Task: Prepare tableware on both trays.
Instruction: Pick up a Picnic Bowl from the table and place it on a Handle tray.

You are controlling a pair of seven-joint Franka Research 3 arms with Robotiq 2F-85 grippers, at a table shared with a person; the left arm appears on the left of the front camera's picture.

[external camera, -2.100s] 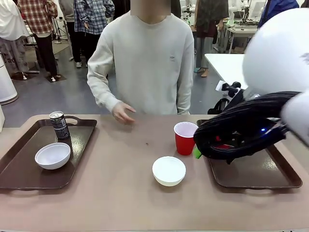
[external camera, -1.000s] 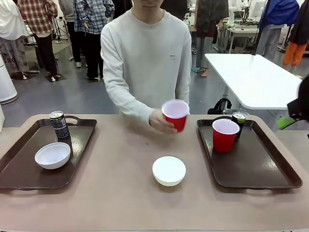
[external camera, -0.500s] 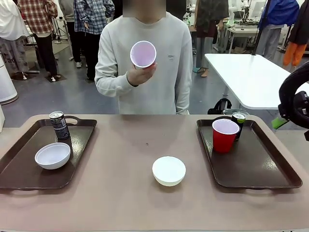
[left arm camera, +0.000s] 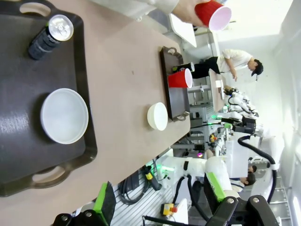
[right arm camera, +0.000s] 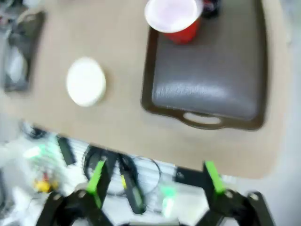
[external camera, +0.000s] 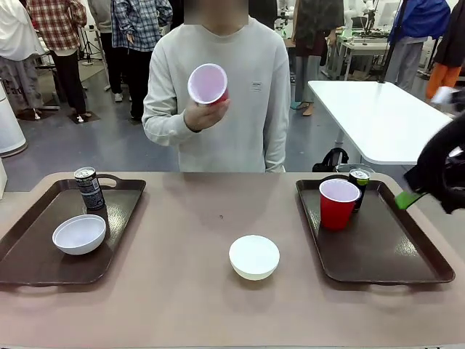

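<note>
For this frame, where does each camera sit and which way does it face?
Front view: fixed at the robot's side of the table, facing the person's hand holding up a red cup; right arm at picture's right edge.
Left wrist view: above the left tray, rolled sideways, looking across the table; left gripper open below.
Right wrist view: blurred, looking down on the right tray; right gripper open.
Shared: all three show the loose white bowl.
</note>
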